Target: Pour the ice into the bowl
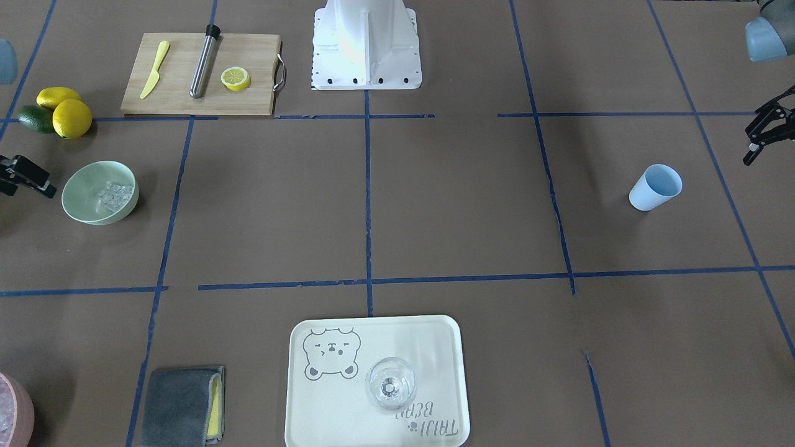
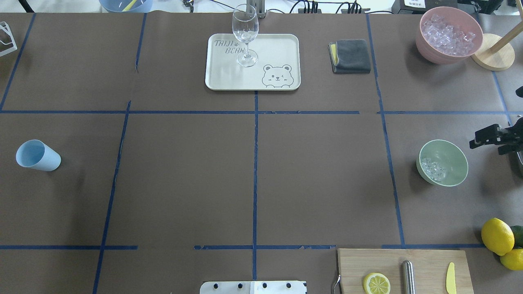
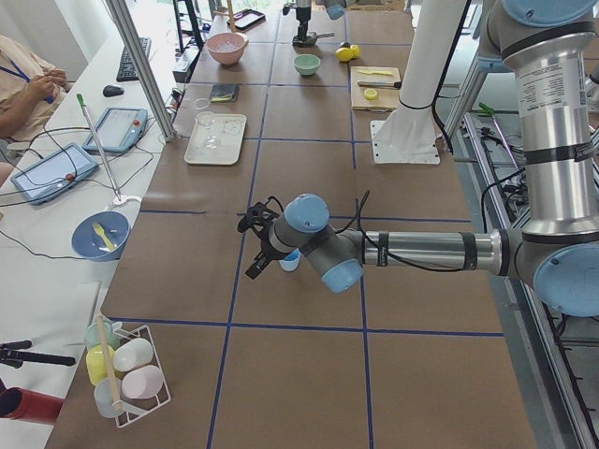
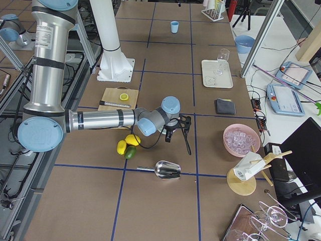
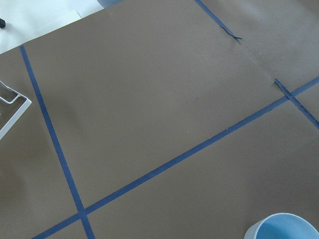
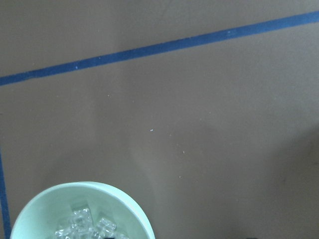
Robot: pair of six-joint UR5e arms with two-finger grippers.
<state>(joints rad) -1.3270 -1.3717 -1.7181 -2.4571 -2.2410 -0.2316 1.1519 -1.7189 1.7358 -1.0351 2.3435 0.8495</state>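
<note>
The mint-green bowl (image 1: 81, 205) stands on the table on the robot's right side, and it also shows in the overhead view (image 2: 451, 157) and the right wrist view (image 6: 124, 209). A small heap of clear ice (image 1: 115, 195) lies inside it (image 2: 434, 168) (image 6: 82, 226). My right gripper (image 1: 22, 177) (image 2: 488, 141) hangs just beside the bowl on its outer side, open and empty. My left gripper (image 1: 754, 139) is open and empty at the other end of the table, near the pale blue cup (image 1: 655, 186) (image 2: 37, 155).
A pink bowl (image 2: 427, 41) full of ice stands at the far right corner. A metal scoop (image 4: 165, 169) lies on the table near it. A tray (image 2: 229, 75) holds a stemmed glass (image 2: 245, 36). A cutting board (image 1: 177, 93), lemons (image 1: 71, 118) and a grey cloth (image 1: 180, 406) lie nearby.
</note>
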